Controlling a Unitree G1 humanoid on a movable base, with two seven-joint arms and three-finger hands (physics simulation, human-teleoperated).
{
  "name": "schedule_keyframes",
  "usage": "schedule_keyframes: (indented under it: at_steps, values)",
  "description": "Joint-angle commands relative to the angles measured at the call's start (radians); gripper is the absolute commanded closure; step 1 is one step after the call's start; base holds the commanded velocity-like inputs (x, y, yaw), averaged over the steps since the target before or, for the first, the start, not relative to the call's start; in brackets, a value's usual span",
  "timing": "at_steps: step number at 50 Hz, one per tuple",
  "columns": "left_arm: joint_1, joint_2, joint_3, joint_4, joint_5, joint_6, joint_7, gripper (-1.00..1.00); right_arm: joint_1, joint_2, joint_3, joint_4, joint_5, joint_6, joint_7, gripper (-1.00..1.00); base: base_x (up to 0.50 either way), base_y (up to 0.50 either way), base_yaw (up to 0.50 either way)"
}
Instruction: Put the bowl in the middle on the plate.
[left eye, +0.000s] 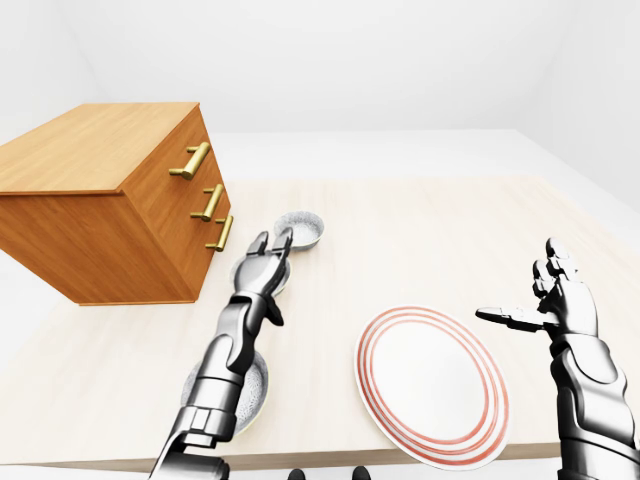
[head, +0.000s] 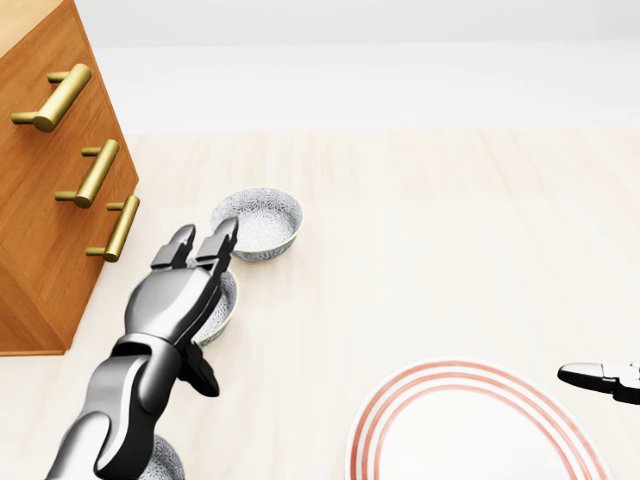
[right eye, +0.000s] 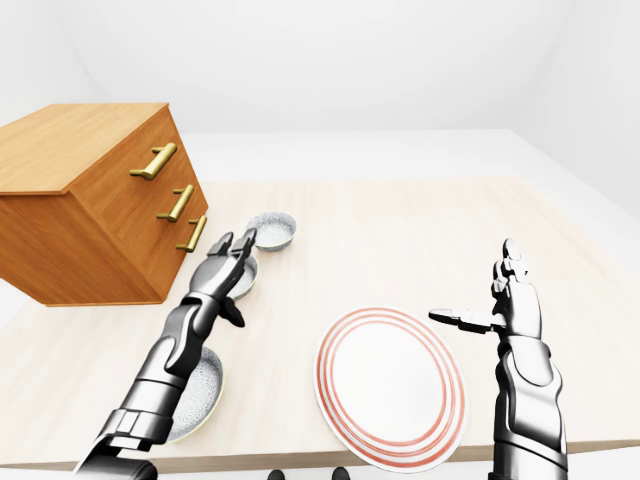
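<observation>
Nearest on the tabletop lie a speckled bowl under the left forearm and the red-ringed plate. The right robot hand hovers beside the plate, fingers spread apart. The left robot hand reaches over the middle bowl, fingers parted, not closed round it. Farther off sit a third bowl and a wooden drawer cabinet.
</observation>
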Motion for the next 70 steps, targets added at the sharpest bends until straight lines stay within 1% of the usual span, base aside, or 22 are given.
schedule_keyframes:
  at_steps: [1,8,13,15,17,19,22,29,30,33,36,39,43,45,53,54,56,57,63,67,69,70]
  values:
    - [0.003,-0.008,-0.006,0.017,-0.002,-0.002,0.016,-1.00,0.002,0.001,0.002,-0.004,-0.002,0.000,0.002,-1.00,0.00,0.00,0.00]
    - [0.004,-0.013,-0.010,0.009,-0.004,0.002,0.014,-1.00,0.001,0.002,0.000,0.001,-0.002,0.000,0.005,-1.00,0.00,0.00,0.00]
    - [0.007,-0.012,-0.016,0.032,0.005,-0.004,0.035,-1.00,0.003,0.002,0.001,-0.006,-0.002,0.000,0.005,-1.00,0.00,0.00,0.00]
    - [0.023,-0.018,-0.018,-0.010,0.010,0.007,0.017,-1.00,0.002,0.002,0.001,-0.002,-0.004,0.000,0.005,-1.00,0.00,0.00,0.00]
    - [0.033,-0.024,-0.021,-0.023,0.010,0.007,0.012,-1.00,0.004,0.002,0.004,-0.002,-0.007,0.000,0.007,-1.00,0.00,0.00,0.00]
    - [0.020,-0.021,-0.017,-0.009,0.007,0.003,0.015,-1.00,0.006,0.003,0.002,-0.004,-0.007,0.000,0.008,-1.00,0.00,0.00,0.00]
    - [0.023,-0.022,-0.015,-0.031,0.006,0.010,0.001,-1.00,0.009,0.005,0.003,-0.016,-0.010,0.000,0.008,-1.00,0.00,0.00,0.00]
    - [0.013,-0.017,-0.014,-0.024,0.011,0.005,0.000,-1.00,0.008,0.006,0.002,-0.013,-0.013,0.000,0.011,-1.00,0.00,0.00,0.00]
    - [0.015,-0.019,-0.015,-0.040,0.013,0.011,-0.011,-1.00,0.005,0.006,0.002,-0.002,-0.014,0.000,0.011,-1.00,0.00,0.00,0.00]
    - [0.002,-0.016,-0.015,-0.017,0.024,0.006,0.002,-1.00,0.005,0.006,0.003,0.001,-0.014,0.000,0.011,-1.00,0.00,0.00,0.00]
    - [0.004,-0.013,-0.015,-0.027,0.035,0.010,-0.001,-1.00,0.008,0.006,0.002,-0.007,-0.012,0.000,0.012,-1.00,0.00,0.00,0.00]
    - [0.000,-0.010,-0.013,-0.019,0.039,0.008,0.002,-1.00,0.008,0.006,0.001,-0.016,-0.013,0.000,0.012,-1.00,0.00,0.00,0.00]
    - [-0.016,0.000,-0.016,-0.001,0.071,0.008,0.008,-1.00,0.010,0.007,0.000,-0.010,-0.013,0.000,0.014,-1.00,0.00,0.00,0.00]
    - [-0.026,0.002,-0.014,0.017,0.077,0.003,0.019,-1.00,0.009,0.007,0.000,-0.008,-0.013,0.000,0.014,-1.00,0.00,0.00,0.00]
    - [-0.034,0.005,-0.016,0.017,0.115,0.005,0.017,-1.00,0.009,0.007,-0.001,-0.009,-0.014,0.000,0.015,-1.00,0.00,0.00,0.00]
    - [-0.036,0.013,-0.025,0.018,0.150,0.008,0.030,-1.00,0.008,0.007,0.000,-0.003,-0.014,0.000,0.014,-1.00,0.00,0.00,0.00]
    - [-0.038,0.007,-0.017,0.016,0.147,0.002,0.027,-1.00,0.013,0.008,-0.001,-0.026,-0.012,0.000,0.014,-1.00,0.00,0.00,0.00]
    - [-0.043,0.009,-0.019,0.017,0.160,0.006,0.027,-1.00,0.009,0.008,-0.001,-0.013,-0.013,0.000,0.015,-1.00,0.00,0.00,0.00]
    - [-0.050,0.007,-0.021,0.031,0.183,0.003,0.031,-1.00,0.010,0.009,-0.001,-0.018,-0.014,0.000,0.015,-1.00,0.00,0.00,0.00]
    - [-0.052,0.016,-0.028,0.040,0.231,0.006,0.038,-1.00,0.007,0.008,0.001,0.003,-0.015,0.000,0.014,-1.00,0.00,0.00,0.00]
    - [-0.054,0.022,-0.032,0.043,0.267,0.012,0.043,-1.00,0.007,0.006,0.002,-0.002,-0.013,0.000,0.013,-1.00,0.00,0.00,0.00]
    - [-0.055,0.020,-0.029,0.047,0.269,0.011,0.045,-1.00,0.006,0.006,0.002,0.007,-0.014,0.000,0.013,-1.00,0.00,0.00,0.00]
